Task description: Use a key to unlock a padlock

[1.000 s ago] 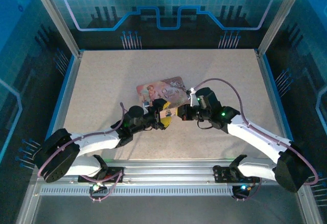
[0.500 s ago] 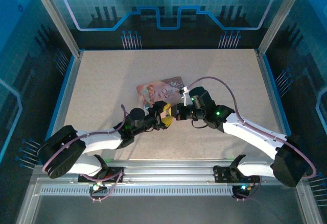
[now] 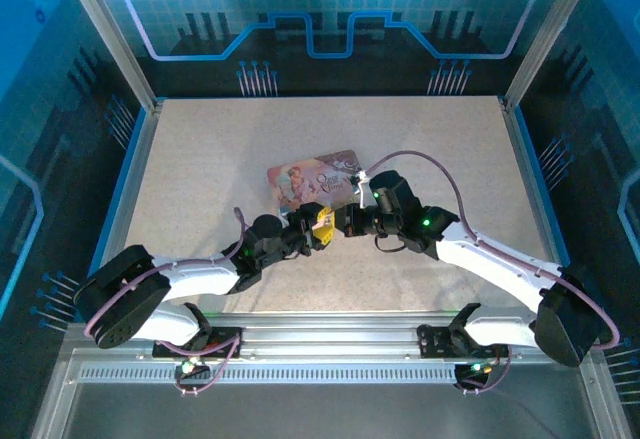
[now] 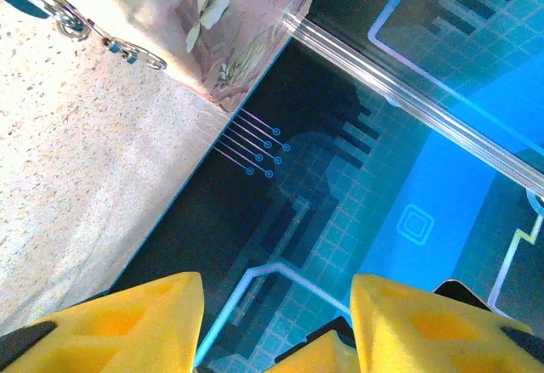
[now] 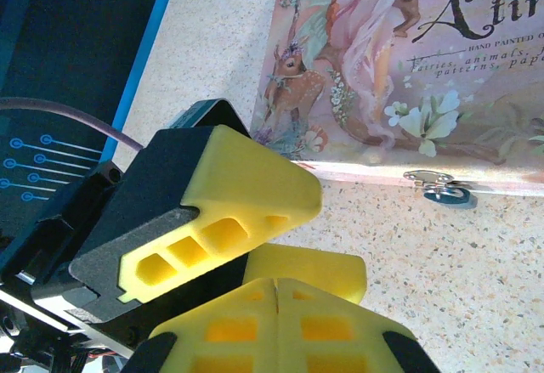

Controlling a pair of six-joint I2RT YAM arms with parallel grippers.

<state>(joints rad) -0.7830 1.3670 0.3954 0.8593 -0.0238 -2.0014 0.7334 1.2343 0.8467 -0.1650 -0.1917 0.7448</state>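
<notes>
judging by its look, the tiny metal padlock lying on the tabletop at the front edge of the pink box will be light, stiff and slippery, best pinched across its body; left end effector partly wide, right end effector pressed closed

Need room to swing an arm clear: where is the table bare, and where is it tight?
Bare table: the far strip between box and back wall, the left side out to the blue rail, the right side past the right arm. Crowded: just in front of the box, where left gripper and right gripper meet.
</notes>
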